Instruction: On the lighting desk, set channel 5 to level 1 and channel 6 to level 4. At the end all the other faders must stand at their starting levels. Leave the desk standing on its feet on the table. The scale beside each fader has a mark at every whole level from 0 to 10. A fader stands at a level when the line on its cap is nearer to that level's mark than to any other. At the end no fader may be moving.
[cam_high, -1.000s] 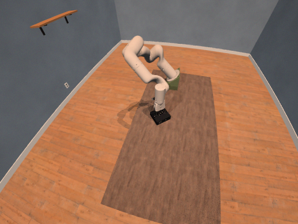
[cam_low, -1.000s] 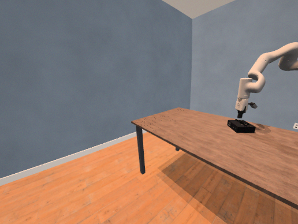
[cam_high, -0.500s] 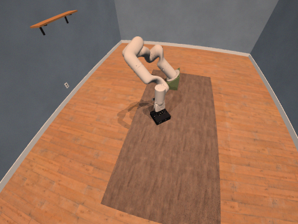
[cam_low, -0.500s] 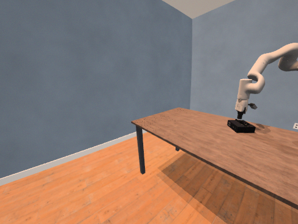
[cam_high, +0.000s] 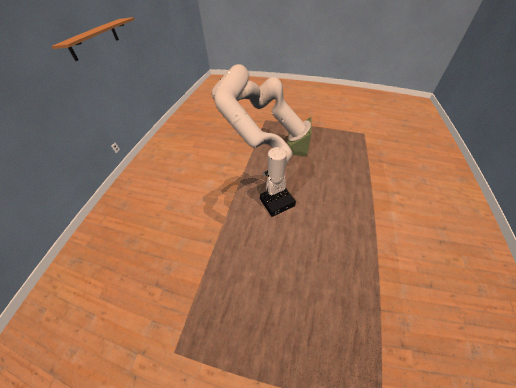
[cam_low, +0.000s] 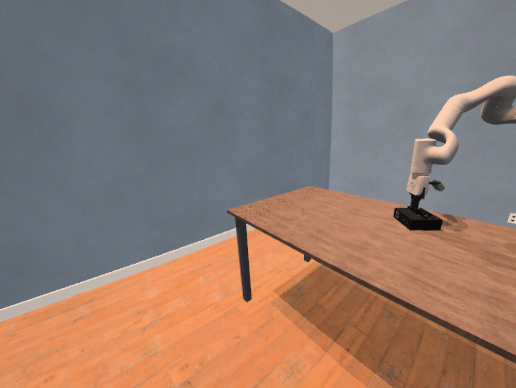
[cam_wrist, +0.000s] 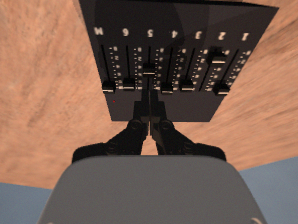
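Observation:
The black lighting desk (cam_wrist: 170, 65) stands on the wooden table; it also shows in the top view (cam_high: 278, 202) and the exterior view (cam_low: 417, 218). In the wrist view the channels read M, 6, 5, 4, 3, 2, 1 from left to right. The cap of fader 5 (cam_wrist: 149, 70) sits a little farther up its slot than the caps of fader 6 (cam_wrist: 128, 84) and fader 4 (cam_wrist: 166, 88), which stand near the near end. The cap of fader 2 (cam_wrist: 218, 56) stands farthest up. My gripper (cam_wrist: 148, 99) is shut and empty, pointing down, with its tips in line with channel 5 on the near side of its cap.
The desk sits near the table's left long edge (cam_high: 248, 186). A green block (cam_high: 301, 141) stands at the arm's base on the far end of the table. A wall shelf (cam_high: 92, 34) hangs far off to the left.

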